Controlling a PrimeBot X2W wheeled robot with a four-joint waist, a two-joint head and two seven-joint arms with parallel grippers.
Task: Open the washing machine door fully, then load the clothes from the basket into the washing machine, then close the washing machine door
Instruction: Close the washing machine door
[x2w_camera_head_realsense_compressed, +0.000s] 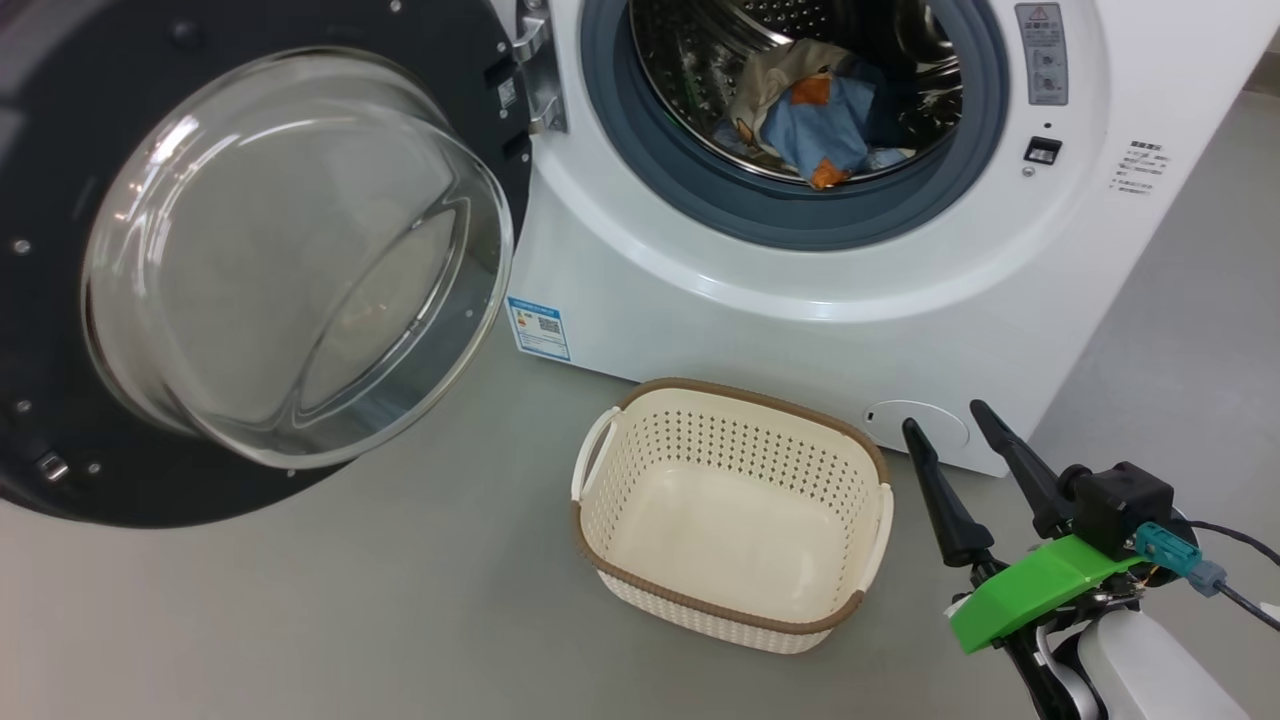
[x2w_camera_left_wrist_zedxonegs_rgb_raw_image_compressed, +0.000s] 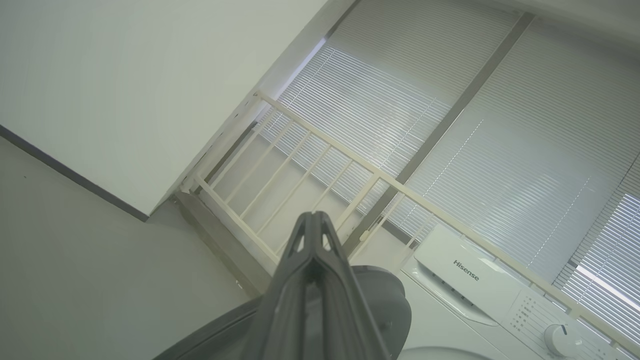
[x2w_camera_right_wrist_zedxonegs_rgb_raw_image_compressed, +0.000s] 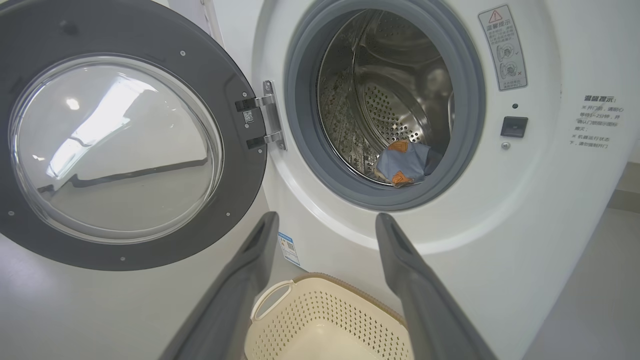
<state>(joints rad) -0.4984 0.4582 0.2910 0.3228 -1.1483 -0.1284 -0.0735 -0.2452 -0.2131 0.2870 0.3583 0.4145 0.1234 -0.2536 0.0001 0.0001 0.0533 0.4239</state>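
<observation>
The washing machine (x2w_camera_head_realsense_compressed: 700, 320) stands with its door (x2w_camera_head_realsense_compressed: 60, 120) swung wide open to the left, the glass bowl facing me. The clothes (x2w_camera_head_realsense_compressed: 820, 120), cream and light blue with orange patches, lie inside the steel drum. The cream basket (x2w_camera_head_realsense_compressed: 740, 395) sits on the floor in front of the machine with nothing in it. My right gripper (x2w_camera_head_realsense_compressed: 950, 420) hangs open to the right of the basket, holding nothing. In the right wrist view my right gripper (x2w_camera_right_wrist_zedxonegs_rgb_raw_image_compressed: 325, 222) frames the basket (x2w_camera_right_wrist_zedxonegs_rgb_raw_image_compressed: 320, 312), with the clothes (x2w_camera_right_wrist_zedxonegs_rgb_raw_image_compressed: 402, 165) and door (x2w_camera_right_wrist_zedxonegs_rgb_raw_image_compressed: 235, 165) beyond. My left gripper (x2w_camera_left_wrist_zedxonegs_rgb_raw_image_compressed: 312, 217) is shut on nothing.
The grey floor (x2w_camera_head_realsense_compressed: 400, 620) spreads around the basket and under the door. In the left wrist view a cream railing (x2w_camera_left_wrist_zedxonegs_rgb_raw_image_compressed: 325, 145) and window blinds (x2w_camera_left_wrist_zedxonegs_rgb_raw_image_compressed: 500, 150) stand behind the machine's top panel (x2w_camera_left_wrist_zedxonegs_rgb_raw_image_compressed: 465, 270), with a pale wall (x2w_camera_left_wrist_zedxonegs_rgb_raw_image_compressed: 125, 90) to one side.
</observation>
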